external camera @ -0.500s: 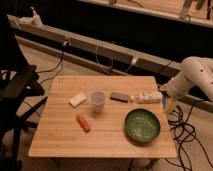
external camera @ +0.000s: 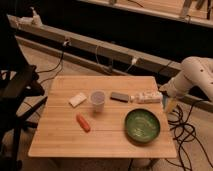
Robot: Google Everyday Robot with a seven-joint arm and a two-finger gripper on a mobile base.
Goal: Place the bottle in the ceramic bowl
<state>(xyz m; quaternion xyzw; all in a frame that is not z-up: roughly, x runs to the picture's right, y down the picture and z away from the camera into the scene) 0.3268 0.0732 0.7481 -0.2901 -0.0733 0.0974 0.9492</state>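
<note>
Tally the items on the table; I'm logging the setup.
6: white block left, cup beside it, grey slab centre, bottle at right, orange stick in front, bowl front-right. Nothing looks hidden. The claw hangs off the right edge.

Hardly anything differs from half a second ago. The pincer (external camera: 170, 103) on the white arm (external camera: 192, 75), just off the edge of the pale wooden surface (external camera: 60, 135) and just beside the small whitish plastic bottle (external camera: 146, 96), may have shifted very slightly, too little to tell which way. No other change shows.
</note>
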